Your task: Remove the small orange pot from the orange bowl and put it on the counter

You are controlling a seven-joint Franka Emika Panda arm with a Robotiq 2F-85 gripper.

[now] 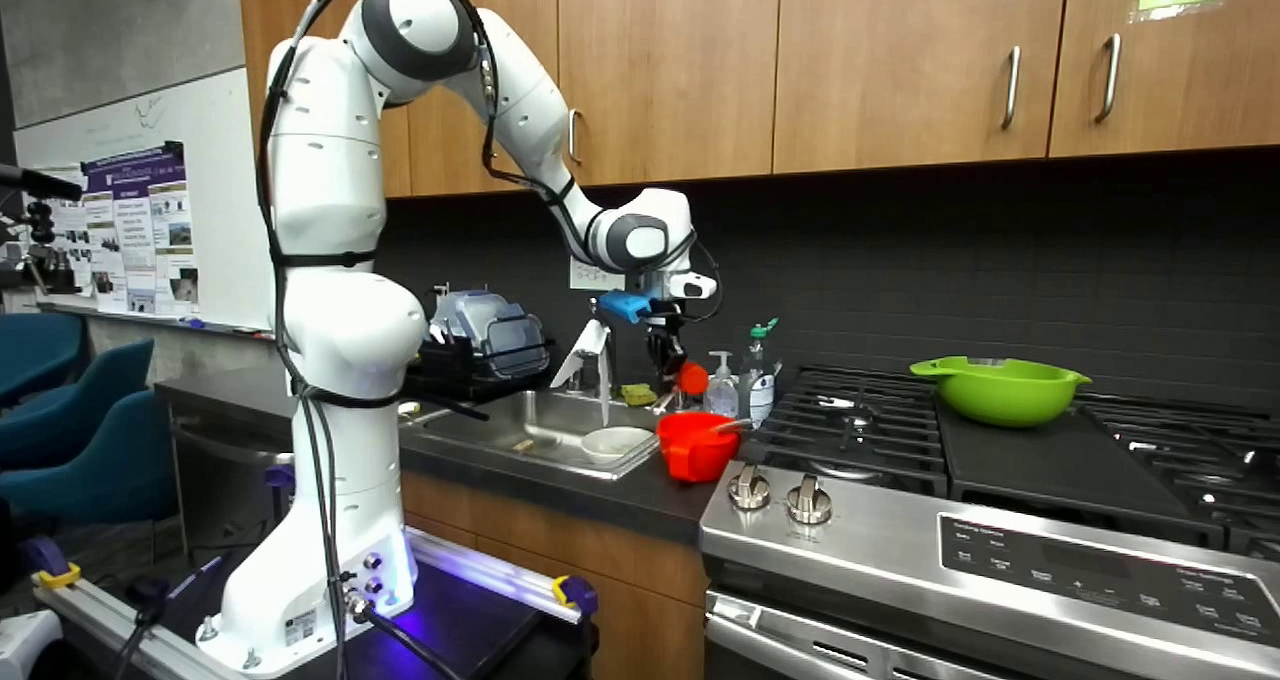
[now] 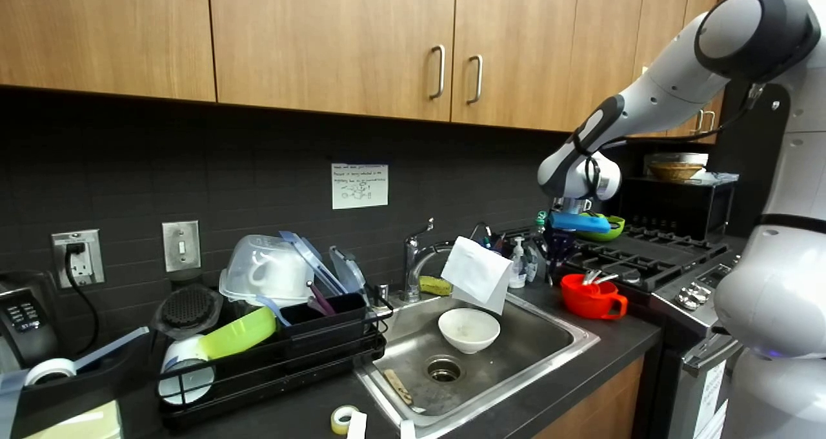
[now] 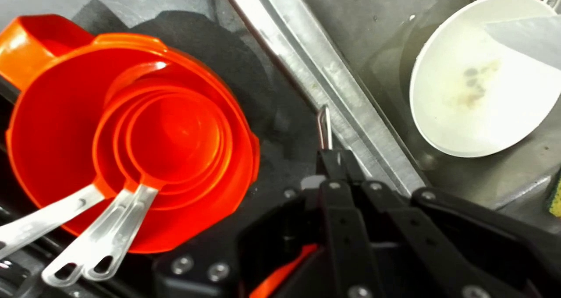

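The small orange pot (image 1: 692, 378), a cup with a metal handle, hangs at my gripper (image 1: 667, 352) in an exterior view. In the wrist view, my gripper (image 3: 335, 162) is shut on its metal handle, whose end (image 3: 324, 125) sticks out past the fingertips. Only an orange strip (image 3: 280, 271) of the pot shows behind the fingers. The orange bowl (image 3: 48, 127) stands beside my gripper on the dark counter (image 1: 640, 500), between sink and stove; it also shows in both exterior views (image 1: 700, 455) (image 2: 590, 303). It holds nested orange cups (image 3: 175, 136) with metal handles.
The steel sink (image 2: 503, 387) holds a white bowl (image 2: 469, 329). The faucet (image 2: 413, 265) has a white paper (image 2: 474, 274) on it. Soap bottles (image 1: 721, 390) stand behind the orange bowl. A dish rack (image 2: 271, 355) is beyond the sink. The stove (image 1: 850, 440) carries a green bowl (image 1: 1005, 392).
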